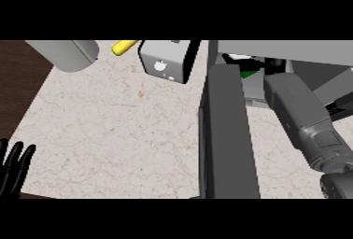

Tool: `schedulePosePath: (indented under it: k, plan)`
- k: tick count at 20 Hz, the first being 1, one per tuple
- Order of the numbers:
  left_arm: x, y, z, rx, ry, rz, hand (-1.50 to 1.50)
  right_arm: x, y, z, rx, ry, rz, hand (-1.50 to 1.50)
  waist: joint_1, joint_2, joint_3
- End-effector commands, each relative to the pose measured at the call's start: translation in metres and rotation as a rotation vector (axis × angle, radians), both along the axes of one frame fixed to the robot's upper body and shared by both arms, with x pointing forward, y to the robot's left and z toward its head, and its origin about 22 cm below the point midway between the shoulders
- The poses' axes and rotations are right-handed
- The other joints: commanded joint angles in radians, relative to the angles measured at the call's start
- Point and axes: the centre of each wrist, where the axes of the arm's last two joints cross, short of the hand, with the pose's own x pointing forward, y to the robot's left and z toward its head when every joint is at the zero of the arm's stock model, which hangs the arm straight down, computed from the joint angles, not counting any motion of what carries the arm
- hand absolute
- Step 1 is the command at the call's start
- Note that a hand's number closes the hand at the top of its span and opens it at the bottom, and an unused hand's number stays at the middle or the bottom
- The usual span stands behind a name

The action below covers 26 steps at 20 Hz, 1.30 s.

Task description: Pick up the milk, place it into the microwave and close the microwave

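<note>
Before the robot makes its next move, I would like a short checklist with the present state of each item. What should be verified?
1. Microwave door open: ok, it stands swung out over the counter.
2. Milk inside the microwave: cannot tell, only a white and green bit shows past the right forearm.
3. Right hand released from the milk: cannot tell, the hand is hidden.
4. Left hand out of the door's way: ok, open at the lower left edge.
5. Door's swing path free: not ok, the right forearm reaches through the opening.
</note>
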Motion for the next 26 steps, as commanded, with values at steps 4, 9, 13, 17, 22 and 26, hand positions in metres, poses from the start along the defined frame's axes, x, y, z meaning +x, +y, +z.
schedulePosePath:
  k: [4, 9, 13, 17, 22, 26]
  plan:
    - [0.01, -0.007, 0.011, 0.051, -0.011, -0.019, -1.5, 0.005, -0.006, 0.012, -0.111, -0.061, -0.218, 1.5, 0.028, 0.019, 0.001]
    - [0.009, -0.006, 0.007, 0.082, 0.006, -0.026, -1.5, 0.0, -0.005, -0.002, -0.295, -0.065, -0.274, -1.5, 0.057, 0.021, -0.001]
    - [0.016, -0.007, 0.008, 0.098, 0.007, -0.031, -1.5, 0.003, -0.001, 0.004, -0.289, -0.071, -0.292, -1.5, 0.054, 0.026, 0.001]
    - [0.022, -0.013, 0.01, 0.097, 0.0, -0.061, -1.5, 0.002, 0.017, 0.001, -0.183, 0.025, -0.208, -1.5, 0.058, 0.031, 0.004]
    - [0.025, -0.02, 0.005, 0.074, 0.002, -0.058, -1.5, 0.0, 0.017, -0.006, -0.128, 0.057, -0.115, -1.5, 0.045, 0.023, 0.003]
    - [0.029, -0.025, 0.005, 0.105, 0.002, -0.073, -1.5, 0.005, 0.024, 0.006, -0.064, 0.072, -0.1, -1.5, 0.042, 0.021, 0.002]
